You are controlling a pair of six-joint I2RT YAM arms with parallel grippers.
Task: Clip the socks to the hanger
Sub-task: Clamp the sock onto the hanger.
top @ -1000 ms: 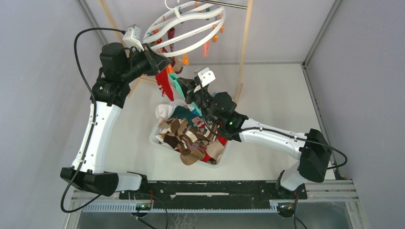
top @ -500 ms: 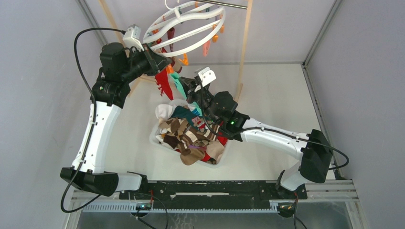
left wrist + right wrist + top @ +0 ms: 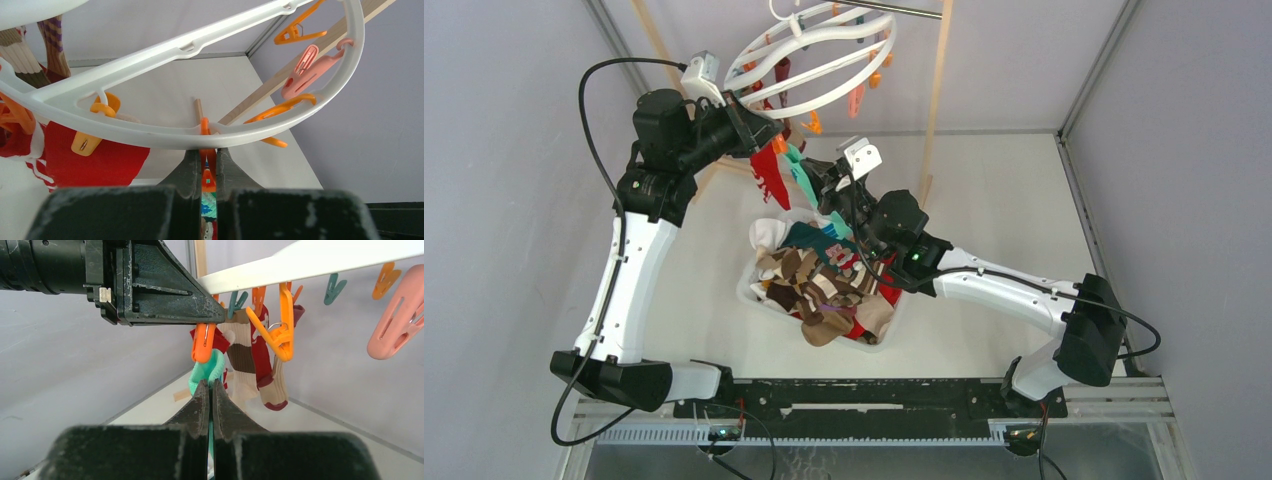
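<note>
The white ring hanger (image 3: 820, 104) hangs at the top centre, with several socks clipped to it. My left gripper (image 3: 767, 132) is raised to its lower rim and is shut on an orange peg (image 3: 208, 178); the rim (image 3: 150, 136) lies just above the jaws. My right gripper (image 3: 821, 186) is shut on a mint-teal sock (image 3: 210, 368) and holds its top edge against the lower tip of that orange peg (image 3: 203, 348). I cannot tell whether the sock is inside the peg. A red sock (image 3: 769, 176) hangs beside it.
A translucent tub (image 3: 746, 291) heaped with brown, tan, red and white socks (image 3: 824, 285) sits under the right arm. A pale wooden pole (image 3: 936, 92) stands right of the hanger. A free pink peg (image 3: 397, 315) and an orange peg (image 3: 280, 335) hang nearby.
My right gripper has barely moved, keeping the mint-teal sock at the orange peg. The left arm has held still.
</note>
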